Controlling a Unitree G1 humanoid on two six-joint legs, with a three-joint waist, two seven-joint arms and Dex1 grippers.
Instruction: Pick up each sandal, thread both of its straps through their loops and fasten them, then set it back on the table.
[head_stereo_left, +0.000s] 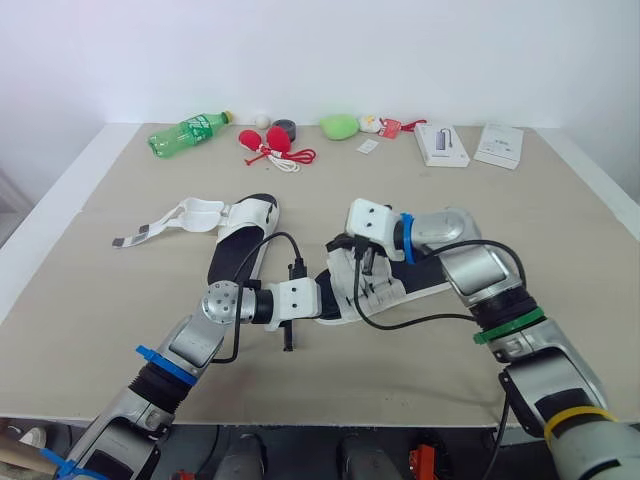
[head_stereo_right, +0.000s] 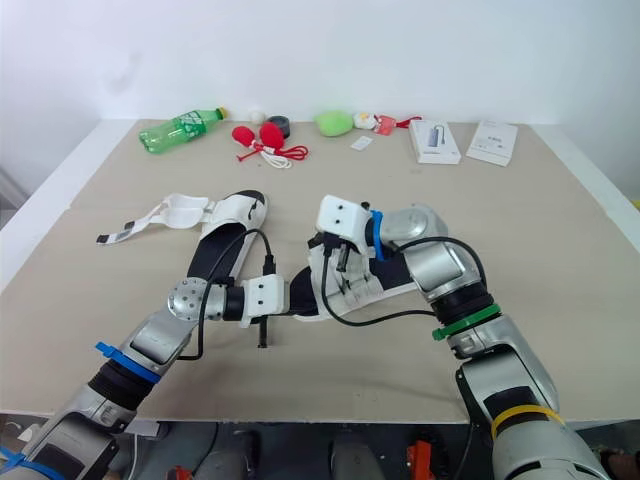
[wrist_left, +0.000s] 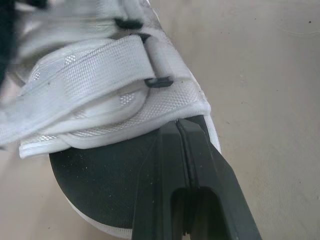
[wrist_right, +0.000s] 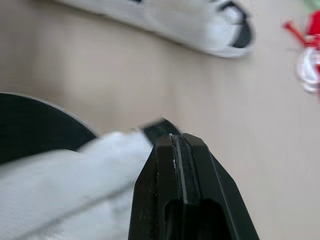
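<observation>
Sandals, two, white mesh uppers on black soles; both on the table (head_stereo_left: 560, 240), one between the two grippers.

Near sandal (head_stereo_left: 380, 292): lies mid-table, black footbed, white mesh upper with white straps passing through small black loops, the straps lying across the upper. Left gripper (wrist_left: 177, 125): fingers pressed together, tip against the edge of the mesh upper above the black footbed. Right gripper (wrist_right: 172, 140): fingers pressed together, tip touching a white strap on top of the same sandal; whether any strap is caught between them cannot be told. Far sandal (head_stereo_left: 240, 238): flat on the table just left of the grippers, untouched, upper open, one strap trailing out to the left.
</observation>
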